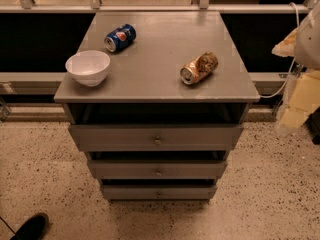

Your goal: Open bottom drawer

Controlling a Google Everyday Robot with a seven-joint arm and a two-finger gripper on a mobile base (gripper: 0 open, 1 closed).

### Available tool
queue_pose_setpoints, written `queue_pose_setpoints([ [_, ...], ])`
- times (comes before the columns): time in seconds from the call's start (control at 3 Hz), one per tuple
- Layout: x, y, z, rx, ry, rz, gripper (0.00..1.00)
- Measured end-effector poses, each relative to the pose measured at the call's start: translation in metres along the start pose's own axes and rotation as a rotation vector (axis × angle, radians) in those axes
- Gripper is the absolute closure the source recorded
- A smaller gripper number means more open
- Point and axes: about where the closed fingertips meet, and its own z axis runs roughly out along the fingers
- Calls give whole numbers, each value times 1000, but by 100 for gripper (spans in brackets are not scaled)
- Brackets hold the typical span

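The bottom drawer (159, 191) is the narrowest grey front, lowest on the grey cabinet (125, 94), with a small round knob (159, 194) at its centre. It sits pushed in, set back under the middle drawer (158, 169) and the wide top drawer (156, 137). My gripper (299, 101) shows as a white and yellowish shape at the right edge of the view. It hangs beside the cabinet's right side, about level with the cabinet top. It is well above and to the right of the bottom drawer and touches nothing.
On the cabinet top stand a white bowl (88, 67), a blue can (120, 37) on its side and a brown-gold can (199, 68) on its side. A black shoe (31, 227) is on the speckled floor at bottom left. A railing and dark wall run behind.
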Motion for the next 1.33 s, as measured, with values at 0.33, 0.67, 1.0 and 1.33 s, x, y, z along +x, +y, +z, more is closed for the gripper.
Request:
queue_pose_setpoints([
  [0.33, 0, 0, 0, 0, 0, 0, 0],
  [0.67, -2, 14, 30, 13, -61, -41, 0],
  [1.0, 10, 53, 73, -9, -183, -59, 0],
  [1.33, 27, 71, 89, 6, -237, -29, 0],
])
